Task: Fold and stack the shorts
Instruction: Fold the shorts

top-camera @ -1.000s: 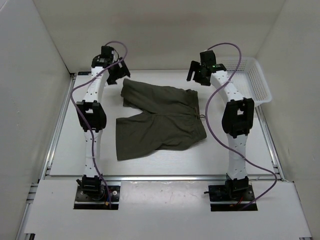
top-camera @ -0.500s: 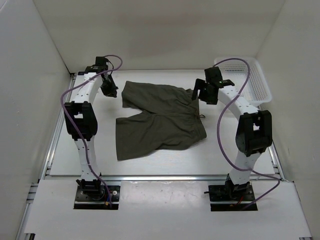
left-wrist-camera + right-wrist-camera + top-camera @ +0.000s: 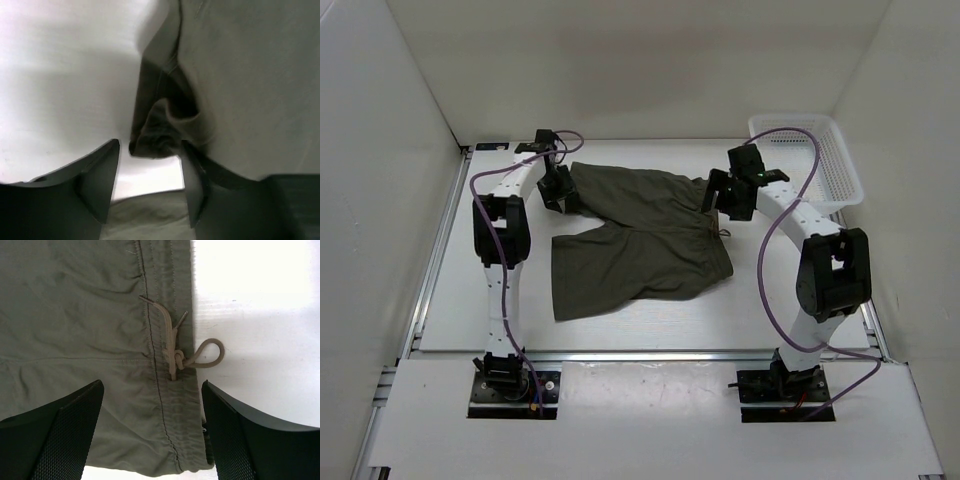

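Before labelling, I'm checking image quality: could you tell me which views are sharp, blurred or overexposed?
Left wrist: blurred, shorts soft, table blown out to white. Right wrist: sharp, drawstring crisp, table glaring. Top: evenly lit, in focus, faint shadows.

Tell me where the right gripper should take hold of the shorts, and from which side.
Grip the waistband edge beside the drawstring knot, coming down from above. The shorts lie flat, and the gathered band ends at the table, so one finger of the open right gripper could slide under.
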Controlling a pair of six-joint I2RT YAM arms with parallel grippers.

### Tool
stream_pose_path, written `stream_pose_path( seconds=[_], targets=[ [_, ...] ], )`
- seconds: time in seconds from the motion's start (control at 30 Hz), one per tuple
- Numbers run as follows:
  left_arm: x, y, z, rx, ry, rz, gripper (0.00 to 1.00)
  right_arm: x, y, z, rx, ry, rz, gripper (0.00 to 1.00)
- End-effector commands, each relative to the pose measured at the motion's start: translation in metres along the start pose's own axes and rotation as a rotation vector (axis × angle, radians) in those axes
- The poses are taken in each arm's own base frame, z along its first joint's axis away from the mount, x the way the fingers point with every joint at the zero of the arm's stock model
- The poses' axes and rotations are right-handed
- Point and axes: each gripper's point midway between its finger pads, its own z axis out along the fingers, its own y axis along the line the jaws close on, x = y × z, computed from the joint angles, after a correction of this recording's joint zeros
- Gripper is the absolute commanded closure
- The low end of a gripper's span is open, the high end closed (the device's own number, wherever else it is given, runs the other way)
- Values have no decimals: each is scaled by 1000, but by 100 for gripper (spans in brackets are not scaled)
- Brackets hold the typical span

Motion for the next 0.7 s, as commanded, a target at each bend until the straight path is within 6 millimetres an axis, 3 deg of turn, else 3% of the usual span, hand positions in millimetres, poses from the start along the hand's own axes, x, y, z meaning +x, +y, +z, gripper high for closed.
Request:
stream_pose_path(
  seconds=[0.0,0.07,0.1,0.17,0.3,0.4,0.53,0.67],
  targets=[
    [-18,-10,-7,22,-56,-5,41,-9,6,-16,-29,-45,-11,17],
    [-16,-9,-2,17,-47,-6,66,-7,5,-17,-29,-43,-11,17],
    [-11,-6,1,11,-34,-7,89,-7,5,-18,-29,-43,-11,17],
    [-9,-5,-12,4,-40,-7,90,-3,3,-16,-25,-35,-10,17],
    [22,25,-28,-100,-15,-10,90,0,2,-20,-26,-36,-10,17],
    [35,30,-45,-99,-17,-10,90,6,3,-20,-27,-27,-18,18],
    [63,44,-49,-123,30,-12,90,11,3,-19,-31,-13,-18,19],
    [77,45,-48,-124,60,5,90,16,4,-17,-31,-3,-25,19]
  ],
)
